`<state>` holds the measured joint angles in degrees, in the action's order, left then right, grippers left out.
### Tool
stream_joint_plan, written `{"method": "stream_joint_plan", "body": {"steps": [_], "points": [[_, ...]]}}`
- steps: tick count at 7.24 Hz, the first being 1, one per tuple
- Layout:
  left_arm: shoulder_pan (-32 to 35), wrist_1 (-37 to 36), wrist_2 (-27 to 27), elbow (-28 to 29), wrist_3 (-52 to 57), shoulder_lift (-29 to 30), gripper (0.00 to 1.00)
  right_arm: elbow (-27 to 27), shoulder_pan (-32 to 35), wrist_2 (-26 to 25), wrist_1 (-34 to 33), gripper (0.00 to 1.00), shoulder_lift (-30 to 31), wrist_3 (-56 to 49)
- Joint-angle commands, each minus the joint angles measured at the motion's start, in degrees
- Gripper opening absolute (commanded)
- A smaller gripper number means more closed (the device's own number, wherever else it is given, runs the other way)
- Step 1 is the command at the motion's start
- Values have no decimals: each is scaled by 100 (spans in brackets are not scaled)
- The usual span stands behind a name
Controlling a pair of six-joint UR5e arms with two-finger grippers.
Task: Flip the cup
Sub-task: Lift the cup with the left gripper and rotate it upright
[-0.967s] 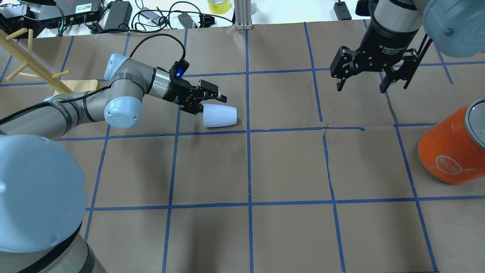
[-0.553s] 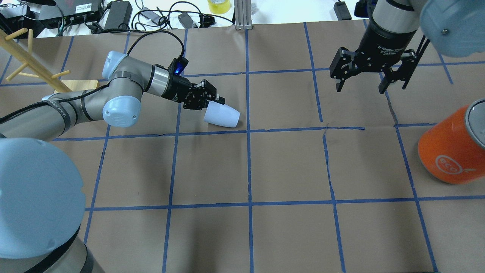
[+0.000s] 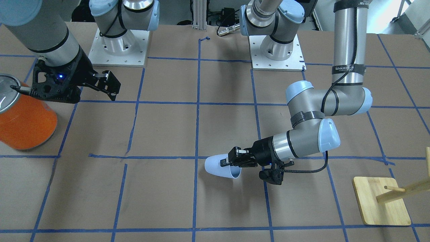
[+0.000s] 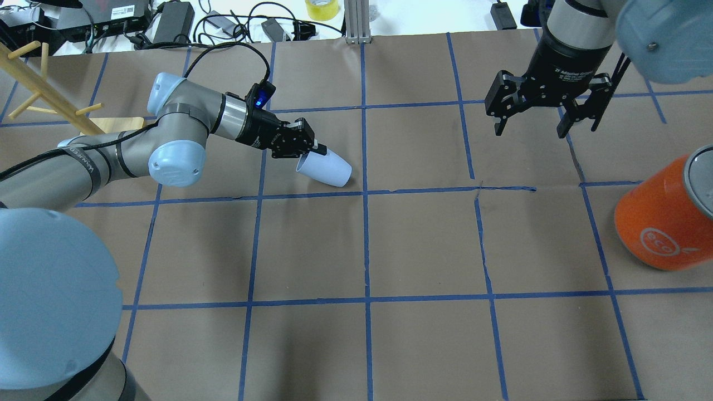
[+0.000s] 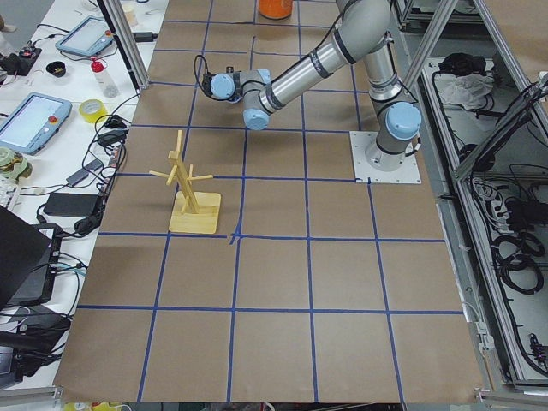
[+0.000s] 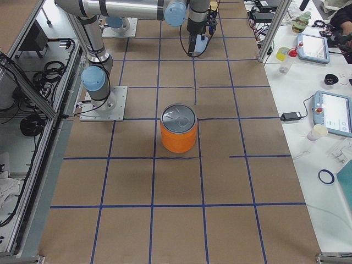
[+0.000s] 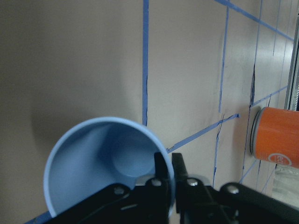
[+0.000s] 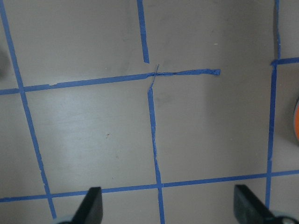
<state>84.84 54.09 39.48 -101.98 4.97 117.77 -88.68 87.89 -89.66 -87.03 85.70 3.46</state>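
Note:
The pale blue cup (image 4: 327, 167) hangs tilted on its side above the table, held by its rim. My left gripper (image 4: 311, 151) is shut on that rim, one finger inside and one outside. In the front view the cup (image 3: 218, 167) is lifted, its mouth toward my left gripper (image 3: 228, 162). The left wrist view looks into the cup's mouth (image 7: 100, 163), with the fingers (image 7: 163, 175) pinching the rim. My right gripper (image 4: 529, 125) is open and empty, high above the far right of the table; its fingertips (image 8: 93, 205) show spread wide in the right wrist view.
A large orange can (image 4: 665, 220) with a silver top stands at the right edge. A wooden mug tree (image 4: 50, 106) on a square base stands at the far left. Cables and boxes lie beyond the table's far edge.
My left wrist has turned and risen a little with the cup: the cup's closed end has swung down and its mouth up toward the gripper. My right gripper has barely moved.

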Motion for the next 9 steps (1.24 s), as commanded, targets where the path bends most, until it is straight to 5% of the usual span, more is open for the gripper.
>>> {"method": "stream_joint_plan", "body": {"steps": [1, 3, 5, 7, 9], "points": [[-20, 5, 365, 55, -347, -349, 8, 0, 0, 2, 1, 100, -1, -4], [32, 13, 2625, 361, -295, -639, 8, 0, 0, -7, -181, 100, -10, -13], [146, -39, 4243, 634, 184, -606, 8, 0, 0, -33, -227, 100, -1, 5], [129, -327, 5085, 741, 1399, -492, 8, 0, 0, -42, -210, 100, -10, -4], [85, -1013, 5184, 724, 1419, -115, 8, 9, 0, -34, -236, 100, -1, 5]]}}
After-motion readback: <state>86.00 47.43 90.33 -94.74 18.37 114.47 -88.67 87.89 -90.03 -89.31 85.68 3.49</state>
